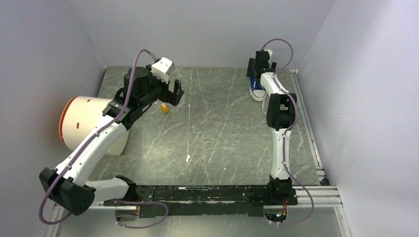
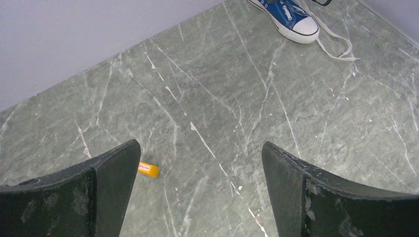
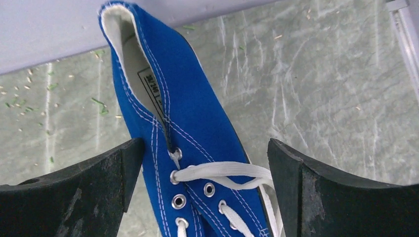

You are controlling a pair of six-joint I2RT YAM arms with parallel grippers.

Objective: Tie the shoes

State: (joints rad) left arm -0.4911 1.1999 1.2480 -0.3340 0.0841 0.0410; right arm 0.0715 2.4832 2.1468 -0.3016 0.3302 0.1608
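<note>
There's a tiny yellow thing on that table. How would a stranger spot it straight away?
Start at the big white-and-orange drum at the left edge of the table. Just right of it, by the left gripper, a small yellow block lies on the grey-green top. It is the only yellow thing; the blue sneaker sits far right.

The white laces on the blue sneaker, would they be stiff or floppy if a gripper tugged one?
Probably floppy: the laces lie in loose curves on the table. Likely flat and thin, so hard to pinch. Tugging may drag the canvas sneaker along.
</note>
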